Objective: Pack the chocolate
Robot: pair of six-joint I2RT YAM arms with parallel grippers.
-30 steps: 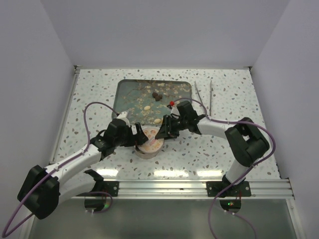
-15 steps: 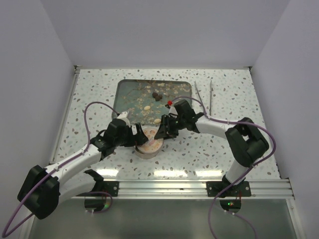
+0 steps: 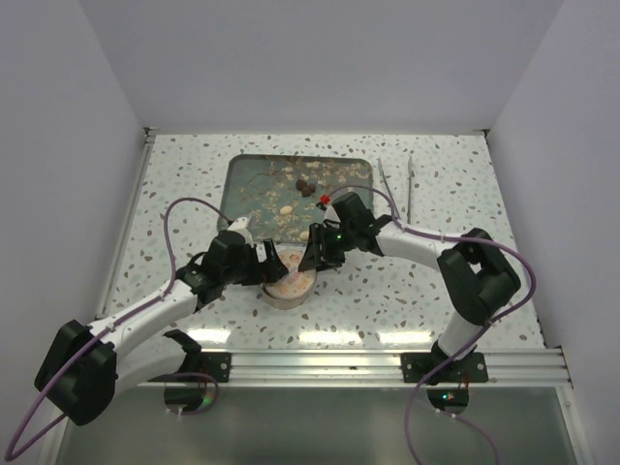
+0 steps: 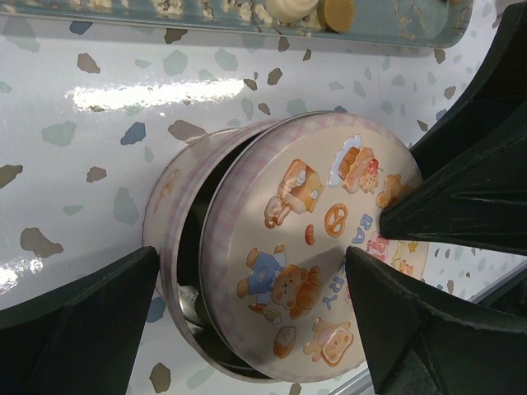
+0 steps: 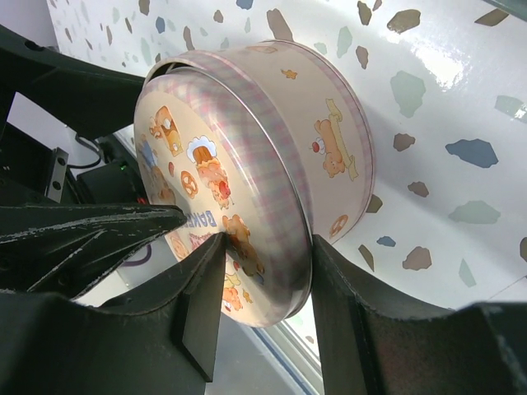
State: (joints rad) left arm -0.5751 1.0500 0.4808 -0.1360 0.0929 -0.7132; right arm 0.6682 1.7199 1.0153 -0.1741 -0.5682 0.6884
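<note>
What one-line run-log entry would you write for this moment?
left hand: open, astride tin | right hand: pinching lid rim | lid: askew on tin, gap showing | chocolate: some in tray

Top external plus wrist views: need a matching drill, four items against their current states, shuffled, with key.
Items
1. left gripper
2. right gripper
3. round pink lid printed with bears and pastries
4. teal rectangular tray

States
A. sits askew on the round pink tin, dark gap showing
B. holds loose chocolates, beyond the tin
C. jaws wide open, straddling the tin
D. pinches the lid's rim

Pairs: 1-C, 2-D, 3-A, 4-B
</note>
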